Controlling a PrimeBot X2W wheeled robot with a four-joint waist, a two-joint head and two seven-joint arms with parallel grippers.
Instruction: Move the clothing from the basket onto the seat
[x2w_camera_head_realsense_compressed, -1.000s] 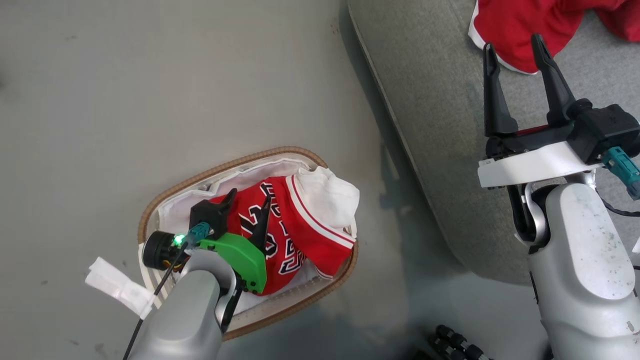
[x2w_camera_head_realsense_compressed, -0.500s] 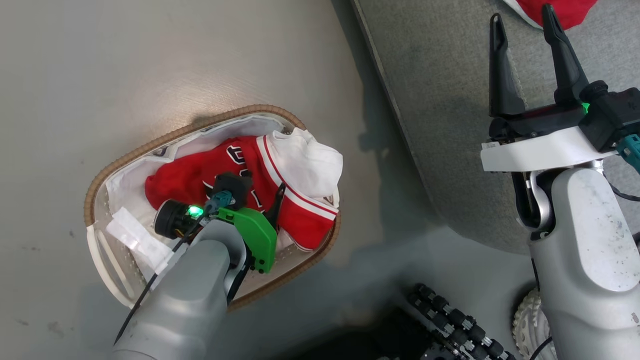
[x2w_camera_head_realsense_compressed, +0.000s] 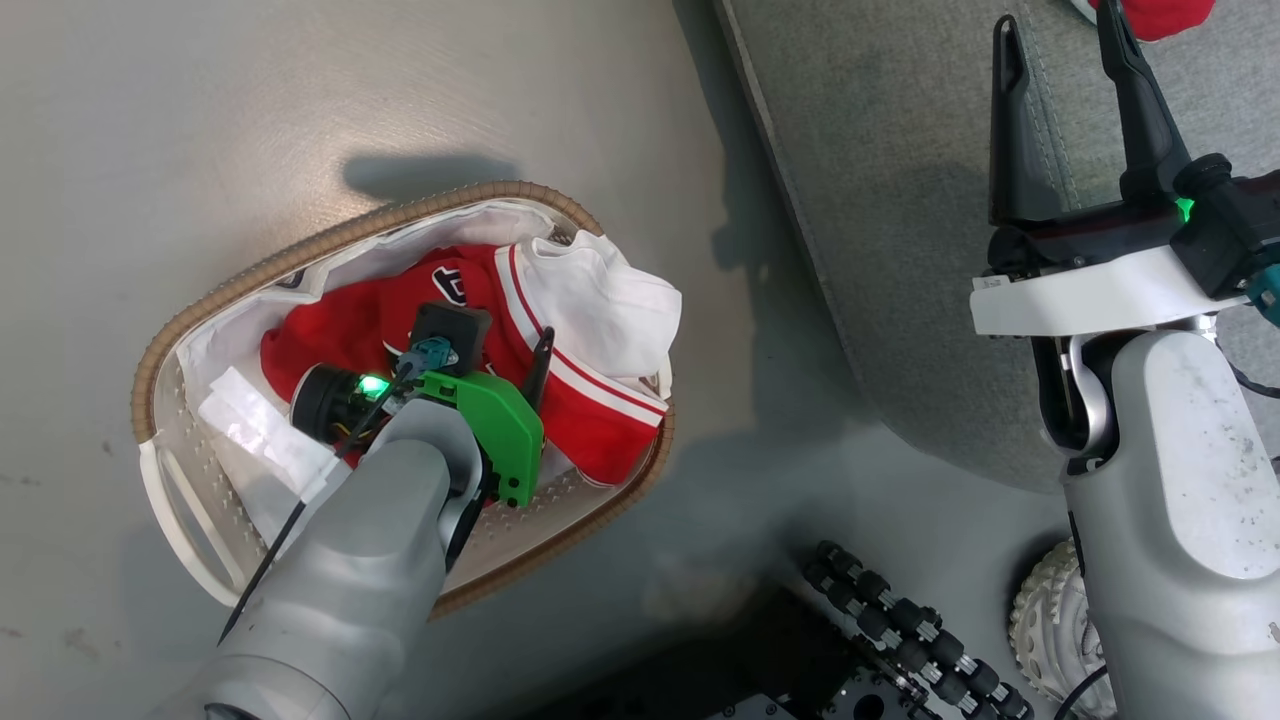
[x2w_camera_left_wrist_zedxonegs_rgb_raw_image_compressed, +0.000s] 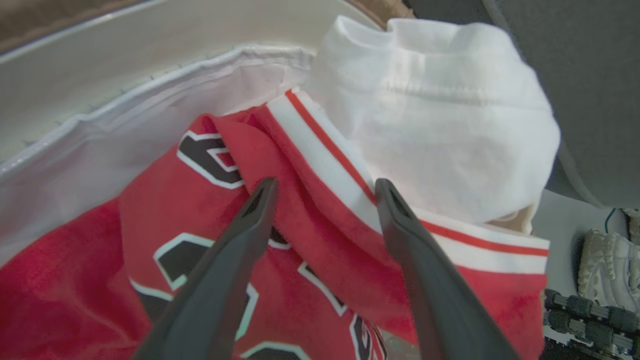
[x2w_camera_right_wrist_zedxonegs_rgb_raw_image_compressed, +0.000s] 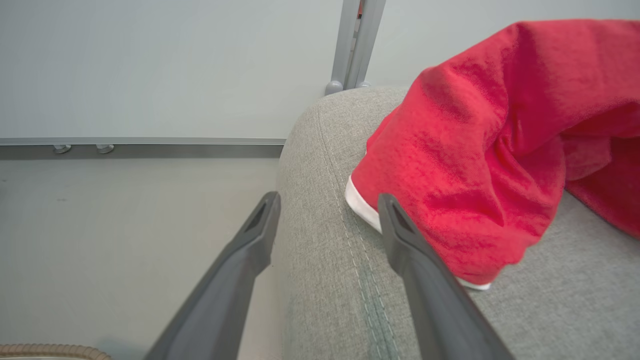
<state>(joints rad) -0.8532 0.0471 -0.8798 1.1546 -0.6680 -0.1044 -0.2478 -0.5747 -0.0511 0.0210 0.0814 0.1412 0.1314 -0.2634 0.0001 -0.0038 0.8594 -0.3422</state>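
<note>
Left pincer (x2w_camera_left_wrist_zedxonegs_rgb_raw_image_compressed: 326, 184) apart over jersey (x2w_camera_left_wrist_zedxonegs_rgb_raw_image_compressed: 310, 265) in basket (x2w_camera_head_realsense_compressed: 480, 190); white cloth (x2w_camera_head_realsense_compressed: 610, 310) beside; right pincer (x2w_camera_head_realsense_compressed: 1057, 20) apart above seat (x2w_camera_head_realsense_compressed: 900, 200).

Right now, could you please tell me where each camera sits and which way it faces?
Left wrist view: on the left wrist, facing down into the basket at the jersey; the open left gripper shows.
Right wrist view: on the right wrist, facing along the seat toward a wall, past the plain red piece; the open right gripper shows.
Head view: on the head, facing down at basket and seat; the left forearm, right forearm and both grippers show.
Shared: head and left wrist views both show the jersey.
</note>
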